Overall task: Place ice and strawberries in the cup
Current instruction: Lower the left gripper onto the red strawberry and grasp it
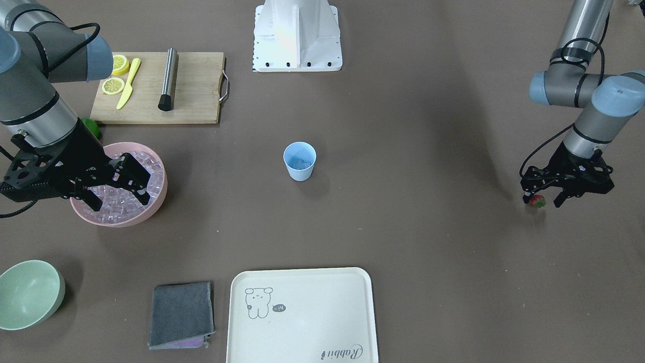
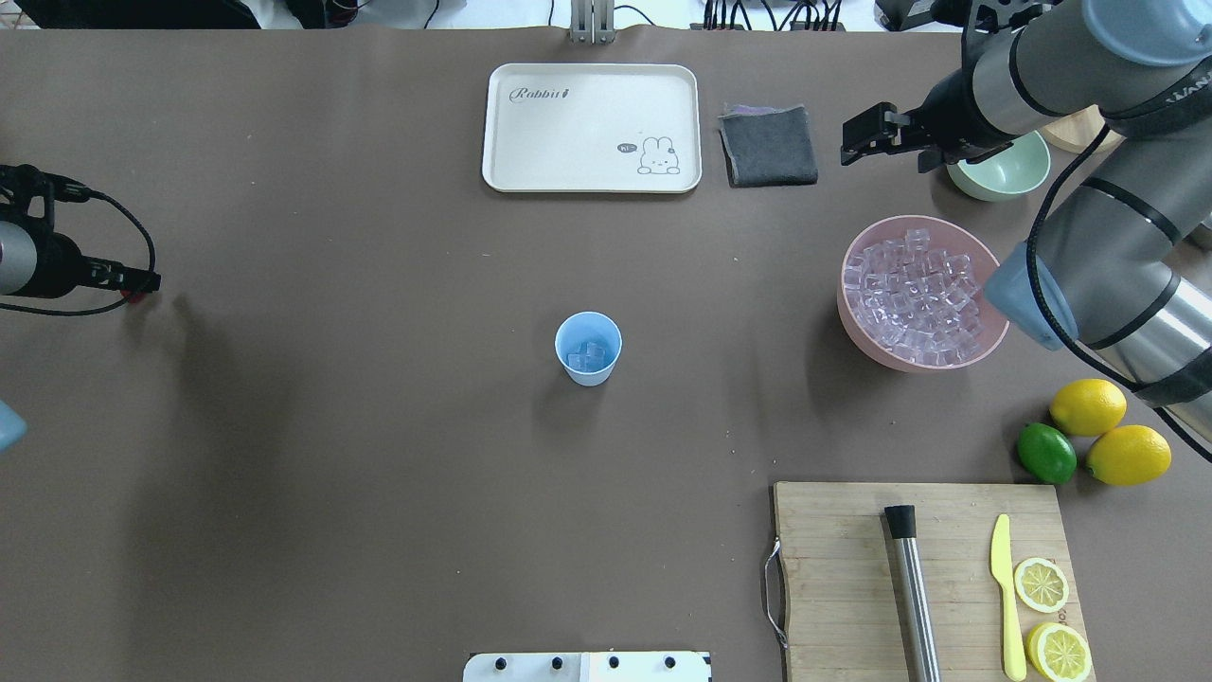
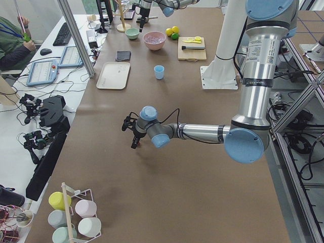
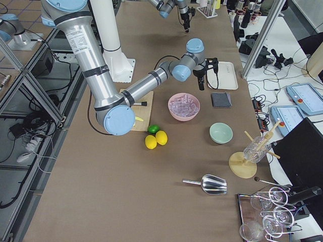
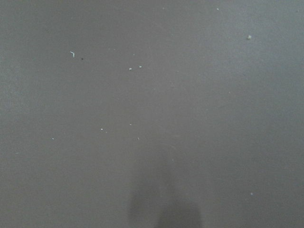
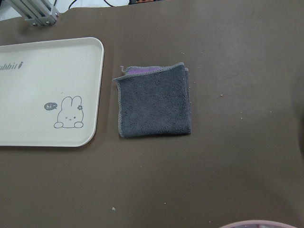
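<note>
Left gripper [image 1: 544,197] sits low near the table's left end, jaws apart, with the strawberry [image 1: 537,201] at one fingertip. We judge it's lining up the pick and has not clamped yet. Its wrist view shows only bare mat.

Right gripper [image 1: 120,199] is spread wide and holds nothing. It is raised high by the pink bowl [image 2: 909,365], probably to stay out of the way.

The light-blue cup [image 2: 588,348] stands mid-table, well apart from both arms, with a few ice cubes [image 2: 587,358] already inside. The bulk fills the pink bowl.

Around:
- green bowl [image 2: 1008,175]
- grey cloth [image 2: 767,147]
- rabbit tray [image 2: 568,142]
- cutting board [image 2: 833,568] with yellow knife [image 2: 1006,587], lemon slices [image 2: 1042,584] and steel muddler [image 2: 917,597]
- two lemons [image 2: 1087,405]
- lime [image 2: 1046,453]

We see nothing between strawberry and cup.
</note>
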